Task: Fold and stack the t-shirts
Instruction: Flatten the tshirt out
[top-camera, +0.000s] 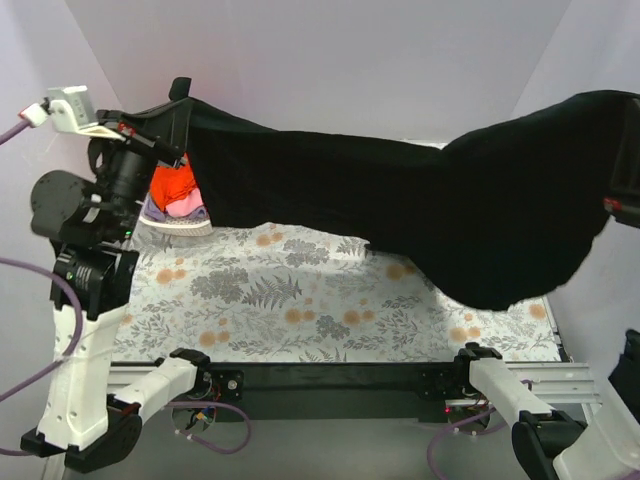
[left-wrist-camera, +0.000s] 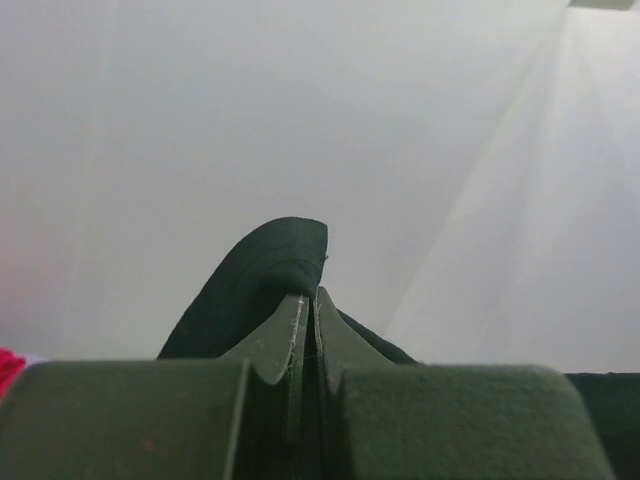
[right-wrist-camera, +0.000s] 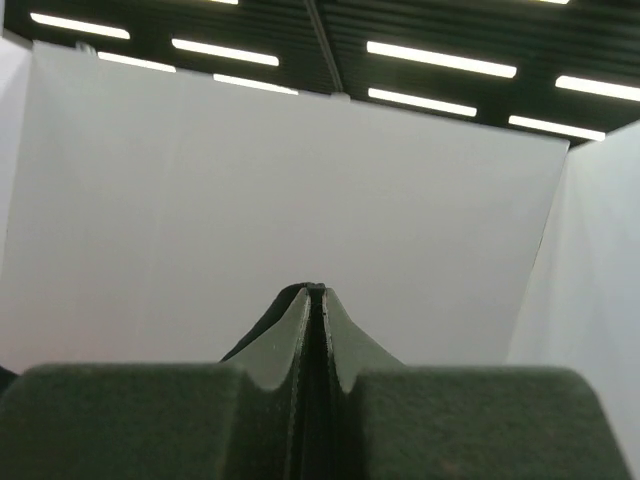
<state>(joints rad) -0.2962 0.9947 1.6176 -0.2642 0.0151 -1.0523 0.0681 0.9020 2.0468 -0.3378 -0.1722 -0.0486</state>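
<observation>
While left claw (left-wrist-camera: 306, 298) and right claw (right-wrist-camera: 315, 291) pinch its ends, black t-shirt (top-camera: 400, 190) stretches left-right — sagging rightward.

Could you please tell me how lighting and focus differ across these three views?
Top view: even, sharp light; the black shirt reads as a flat mass, softly shadowing the tablecloth. Left wrist view: left pincer slightly soft, wall pale, featureless. Right wrist view: right pincer likewise soft, ceiling lights bright yet distinct.
</observation>
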